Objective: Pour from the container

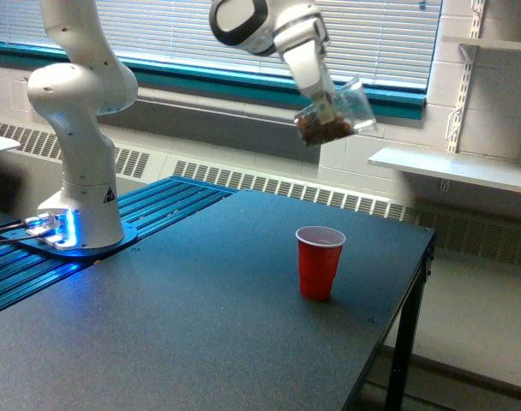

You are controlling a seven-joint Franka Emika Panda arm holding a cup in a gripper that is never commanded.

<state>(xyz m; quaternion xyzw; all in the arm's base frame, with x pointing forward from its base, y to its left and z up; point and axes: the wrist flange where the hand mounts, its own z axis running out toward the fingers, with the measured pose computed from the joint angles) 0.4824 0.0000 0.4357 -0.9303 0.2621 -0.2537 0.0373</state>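
The white robot gripper (326, 110) was closed around the clear, see-through plastic tumbler (338, 115) and held it up in the air. The tumbler was tipped over on its side, with its open end toward the exterior view's right. Brown crumbly bits (323, 130) sat in the low end of the tumbler, next to the gripper. None of the bits were falling out. The tumbler hung high above the table and touched nothing but the gripper. Under it, a little to the exterior view's left of the tumbler's open end, stood a red plastic cup (319, 262). The red cup stood straight up with its open top facing the ceiling, and I could not tell if anything was in it. It stood on the dark, flat table top (192, 325), near the table's edge on the exterior view's right. The white robot arm (269, 24) went up from the gripper toward the top of the picture. The arm's fat white base (80, 171) stood well away at the exterior view's left, on a blue ribbed platform (158, 205), with a blue light glowing at its foot. Behind it all was a window with white blinds (175, 34) and a white wall shelf (458, 169).
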